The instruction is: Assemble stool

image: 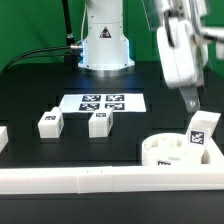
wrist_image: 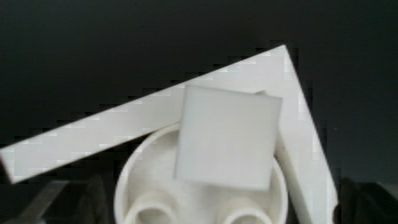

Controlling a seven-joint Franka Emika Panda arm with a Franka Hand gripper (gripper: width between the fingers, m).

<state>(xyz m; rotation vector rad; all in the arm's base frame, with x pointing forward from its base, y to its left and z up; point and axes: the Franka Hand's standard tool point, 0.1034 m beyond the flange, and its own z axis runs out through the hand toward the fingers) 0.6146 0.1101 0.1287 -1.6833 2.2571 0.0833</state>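
The round white seat point(image: 165, 152) lies at the exterior view's right, against the corner of the white rails. One tagged white leg point(image: 203, 131) stands in it, slightly tilted. My gripper point(image: 191, 104) hangs just above and beside that leg's top, open, holding nothing. Two more legs lie loose on the black table, one point(image: 48, 122) at the exterior view's left and one point(image: 100, 122) near the middle. In the wrist view the standing leg point(wrist_image: 231, 135) fills the centre over the seat point(wrist_image: 151, 185). My fingers do not show clearly there.
The marker board point(image: 101, 102) lies flat in front of the robot base point(image: 105, 45). A long white rail point(image: 70, 180) runs along the front edge. In the wrist view two rails point(wrist_image: 107, 130) meet in a corner behind the leg.
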